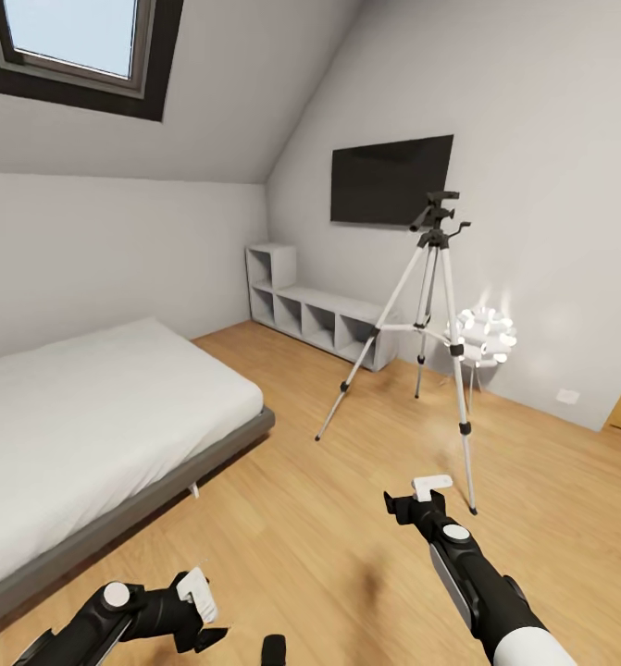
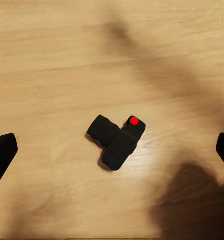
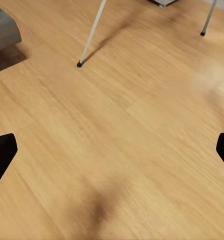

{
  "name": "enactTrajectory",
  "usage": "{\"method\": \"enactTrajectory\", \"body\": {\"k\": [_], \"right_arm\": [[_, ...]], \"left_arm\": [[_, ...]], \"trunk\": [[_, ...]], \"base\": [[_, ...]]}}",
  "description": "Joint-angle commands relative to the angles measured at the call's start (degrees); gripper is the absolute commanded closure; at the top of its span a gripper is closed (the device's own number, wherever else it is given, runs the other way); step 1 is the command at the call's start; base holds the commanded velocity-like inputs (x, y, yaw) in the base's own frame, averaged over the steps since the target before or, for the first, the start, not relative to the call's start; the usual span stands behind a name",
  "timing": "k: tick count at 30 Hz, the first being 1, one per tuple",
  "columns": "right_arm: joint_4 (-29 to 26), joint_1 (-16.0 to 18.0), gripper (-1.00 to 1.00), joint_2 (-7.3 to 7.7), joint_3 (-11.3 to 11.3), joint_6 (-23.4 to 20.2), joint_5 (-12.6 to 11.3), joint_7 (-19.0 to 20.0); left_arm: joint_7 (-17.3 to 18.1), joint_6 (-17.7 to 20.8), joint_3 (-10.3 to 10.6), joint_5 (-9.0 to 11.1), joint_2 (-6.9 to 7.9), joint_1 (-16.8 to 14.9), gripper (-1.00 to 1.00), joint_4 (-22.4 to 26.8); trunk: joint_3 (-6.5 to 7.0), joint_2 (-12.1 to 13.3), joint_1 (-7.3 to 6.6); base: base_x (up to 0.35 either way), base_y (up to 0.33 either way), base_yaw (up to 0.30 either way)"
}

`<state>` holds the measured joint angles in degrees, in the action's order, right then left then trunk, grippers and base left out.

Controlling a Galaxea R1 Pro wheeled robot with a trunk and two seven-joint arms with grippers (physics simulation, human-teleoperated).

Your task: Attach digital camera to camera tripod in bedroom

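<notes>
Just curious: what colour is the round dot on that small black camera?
Bright red, clearest in the left wrist view.

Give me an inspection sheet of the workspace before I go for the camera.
Surface: wooden floor, bare around the camera.
Job's things: camera lies on the floor, under the left gripper, red dot visible; tripod stands upright by the far wall, head bare.
Clutter: ball-cluster lamp right behind the tripod's legs.
Grippers: left gripper open, above the camera, apart from it; right gripper open, empty, over bare floor near a tripod foot.
Cables: nothing seen.
Surroundings: bed at left, cubby shelf and TV on the far wall, skylight above.
</notes>
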<state>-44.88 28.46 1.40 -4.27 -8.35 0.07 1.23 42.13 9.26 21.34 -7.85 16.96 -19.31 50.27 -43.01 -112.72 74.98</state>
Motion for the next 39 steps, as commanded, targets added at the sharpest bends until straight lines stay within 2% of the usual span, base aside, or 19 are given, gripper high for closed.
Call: {"method": "enactTrajectory", "body": {"k": [1, 5, 14, 21, 30, 39], "right_arm": [[-0.1, 0.0, -1.00, 0.04, -0.1, -0.3, 0.0, 0.0], [-0.1, 0.0, -1.00, 0.02, -0.1, -0.3, 0.0, 0.1], [-0.2, 0.1, -1.00, 0.01, -0.1, -0.3, 0.0, 0.1], [-0.2, 0.1, -1.00, 0.01, -0.1, -0.3, 0.0, 0.1], [-0.2, 0.1, -1.00, 0.01, -0.1, -0.3, 0.0, 0.1], [-0.2, 0.0, -1.00, 0.01, -0.1, -0.2, 0.0, 0.1]], "left_arm": [[0.1, 0.3, 0.1, -0.1, 0.28, 0.0, -1.00, -0.1], [0.1, -0.7, 0.1, -0.1, 1.15, 0.0, -1.00, -1.9], [0.1, -5.8, 0.1, -0.2, 1.65, 0.0, -1.00, -4.6], [0.1, -6.5, 0.0, -0.2, 1.89, 0.0, -1.00, -4.8], [0.1, -6.7, 0.0, -0.2, 3.74, 0.0, -1.00, -3.6], [0.1, -6.7, 0.0, -0.2, 3.86, 0.0, -1.00, -3.1]], "trunk": [[-0.24, -0.4, 0.22], [-0.96, -2.0, 1.10], [-2.58, -5.7, 3.07], [-3.83, -8.5, 4.61], [-5.45, -12.1, 6.59], [-7.06, -15.7, 8.57]], "base": [[0.000, 0.000, 0.000], [0.000, 0.000, 0.000], [0.000, 0.000, 0.000], [0.000, 0.000, 0.000], [0.000, 0.000, 0.000], [0.000, 0.000, 0.000]]}}
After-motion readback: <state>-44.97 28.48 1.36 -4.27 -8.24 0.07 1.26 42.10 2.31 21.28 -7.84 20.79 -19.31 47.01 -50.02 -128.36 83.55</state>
